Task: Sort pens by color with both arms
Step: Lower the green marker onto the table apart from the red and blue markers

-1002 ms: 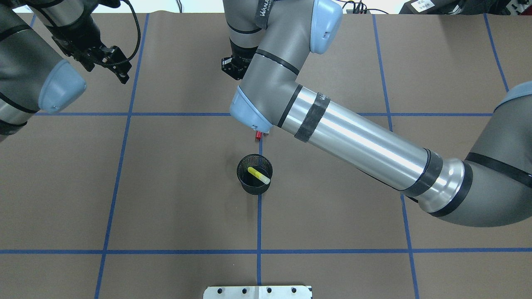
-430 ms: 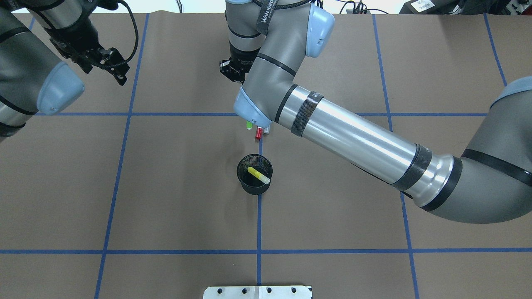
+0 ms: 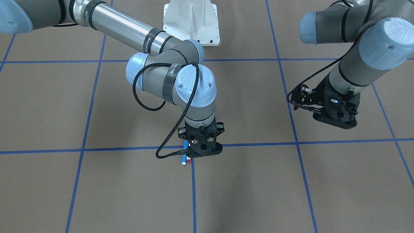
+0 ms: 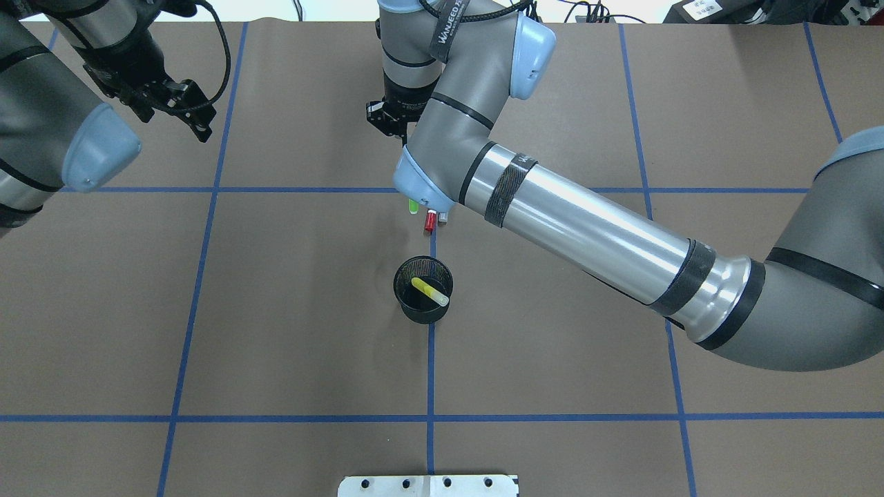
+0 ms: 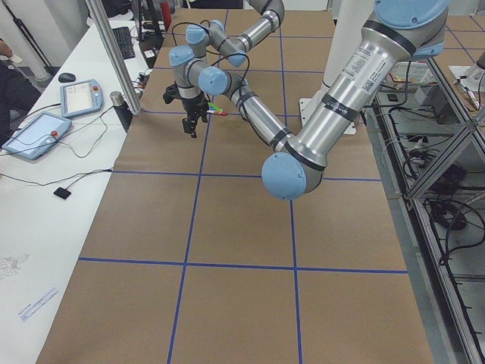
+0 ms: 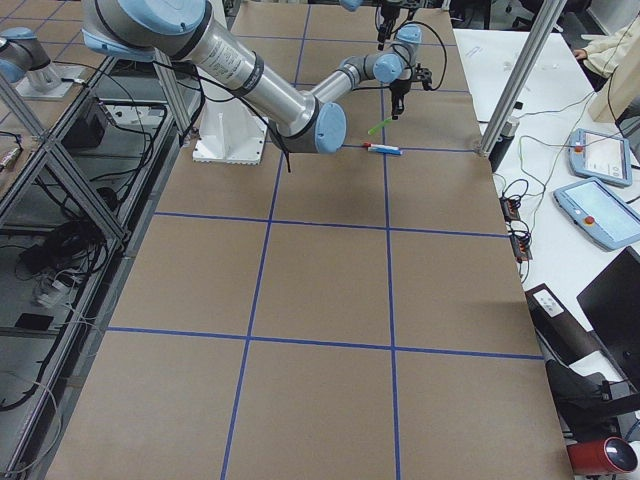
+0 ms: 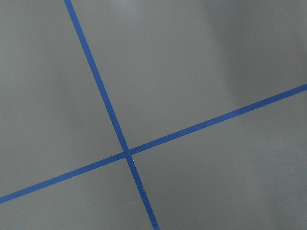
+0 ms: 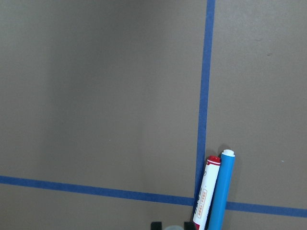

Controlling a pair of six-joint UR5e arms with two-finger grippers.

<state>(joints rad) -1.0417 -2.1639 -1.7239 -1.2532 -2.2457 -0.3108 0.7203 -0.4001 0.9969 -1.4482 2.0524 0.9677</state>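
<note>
Brown paper covers your table [image 4: 276, 310], and blue tape lines [image 4: 200, 276] cut it into big squares. Your right arm [image 4: 587, 228] is the biggest thing there. It comes in from the right and reaches the middle. Its right gripper [image 3: 204, 152] hangs just above the loose pens, I think to set the green one down next. Its fingers are closed on the green pen.

Your left arm [image 4: 41, 131] is at the far left, well apart, likely so the arms don't bump. Its left gripper [image 3: 336, 121] looks down at bare table. No pen shows in it, and its fingers can't be read.

In the middle, nearer the robot, stands the black mesh cup [image 4: 414, 314]. The yellow pen [image 4: 429, 291] leans inside it, so that colour looks sorted. Just past the cup, the blue pen [image 8: 219, 194] and the white pen with the red cap [image 8: 205, 196] lie touching, side by side along a tape line. The green pen [image 4: 414, 206] peeks out just left of them.
</note>
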